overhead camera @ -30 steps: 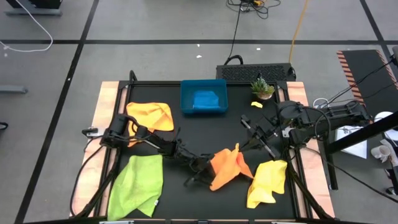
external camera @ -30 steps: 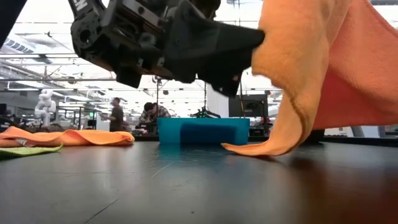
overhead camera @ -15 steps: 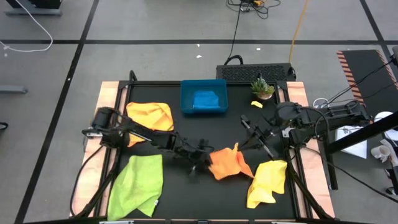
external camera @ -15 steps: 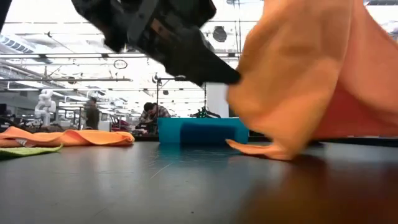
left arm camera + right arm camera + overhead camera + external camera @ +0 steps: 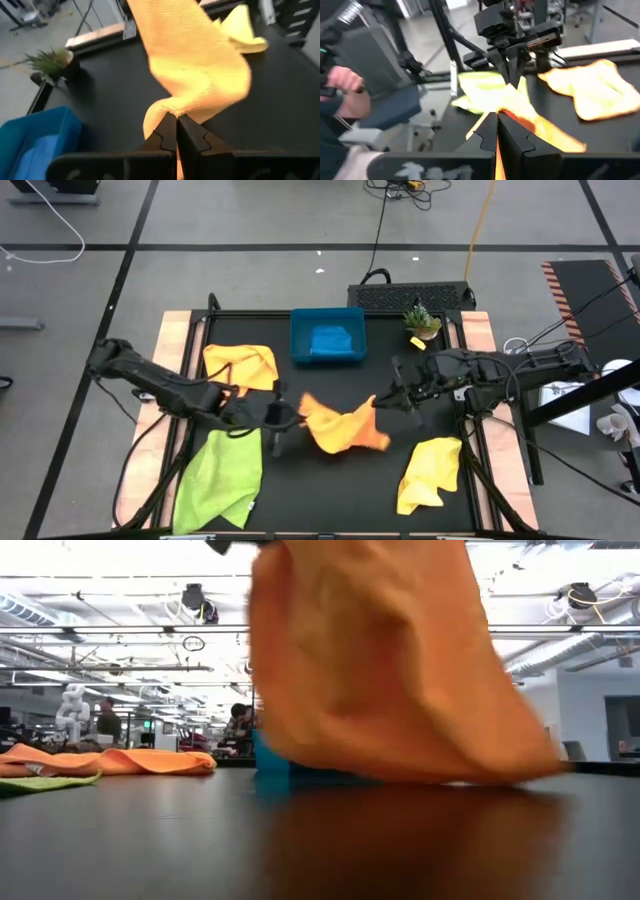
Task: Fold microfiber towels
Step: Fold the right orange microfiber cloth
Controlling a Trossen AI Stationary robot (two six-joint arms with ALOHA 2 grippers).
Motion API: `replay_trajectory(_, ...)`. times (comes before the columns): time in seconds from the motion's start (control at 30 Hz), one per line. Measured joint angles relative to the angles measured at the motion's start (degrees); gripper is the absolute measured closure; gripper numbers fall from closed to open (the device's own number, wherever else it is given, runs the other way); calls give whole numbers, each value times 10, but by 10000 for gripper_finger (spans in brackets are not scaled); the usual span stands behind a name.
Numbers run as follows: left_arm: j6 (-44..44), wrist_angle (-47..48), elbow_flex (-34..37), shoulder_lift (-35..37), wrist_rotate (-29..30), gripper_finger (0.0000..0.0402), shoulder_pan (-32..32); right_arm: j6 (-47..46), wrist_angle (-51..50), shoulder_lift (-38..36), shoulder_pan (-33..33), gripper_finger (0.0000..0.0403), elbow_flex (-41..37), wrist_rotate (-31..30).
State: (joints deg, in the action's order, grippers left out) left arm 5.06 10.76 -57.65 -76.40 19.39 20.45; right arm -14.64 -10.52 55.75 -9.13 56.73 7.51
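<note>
An orange microfiber towel (image 5: 340, 428) hangs above the table's middle between my two grippers. My left gripper (image 5: 296, 408) is shut on its left end and my right gripper (image 5: 380, 400) is shut on its right end. In the low view the towel (image 5: 390, 660) fills the middle, and its lower edge is close to the tabletop; I cannot tell whether it touches. Another orange towel (image 5: 243, 365), a lime green one (image 5: 222, 475) and a yellow one (image 5: 430, 470) lie flat on the table. A blue towel (image 5: 330, 340) lies in the blue tray (image 5: 297, 340). My left gripper pinches a bunched edge of the orange towel (image 5: 167, 107) between its two shut fingers. It comes from the table's left, slanting a little down. The cloth stretches away from the fingers and sags below them. My right gripper pinches the towel's opposite end (image 5: 512, 107) between its shut fingers, coming nearly level from the table's right. How many layers it has does not show. The cloth droops below and beside the fingers.
A small potted plant (image 5: 422, 320) stands at the far right, beside the tray. The black mat's wooden borders (image 5: 176, 340) run along both sides. A person's hand (image 5: 340, 85) shows beyond the table in the right wrist view.
My left gripper has taken hold of the orange towel's near-left part. It has risen and swung toward the table's far-left, tipping from steeply down to nearly level. The towel has come up off the table and is now drawn out between the two grippers.
</note>
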Motion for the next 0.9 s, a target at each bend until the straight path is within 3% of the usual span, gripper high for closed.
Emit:
replay_trajectory(0.27, -3, -48, 0, 54, 32, 401, 104, -12, 115, 8, -64, 403, 0, 64)
replay_trajectory(0.5, -4, -105, 0, 96, 55, 401, 160, -11, 173, 8, -118, 403, 0, 29)
replay_trajectory(0.63, -60, -30, 0, 103, 109, 401, 147, -17, 92, 12, -109, 403, -1, -75)
replay_trajectory(0.73, -138, 44, 7, 91, 113, 399, 114, -45, 38, 16, -82, 403, -25, -121)
replay_trajectory(0.9, -237, 66, 74, 57, 37, 398, 41, -82, 38, 16, -29, 403, -95, -120)
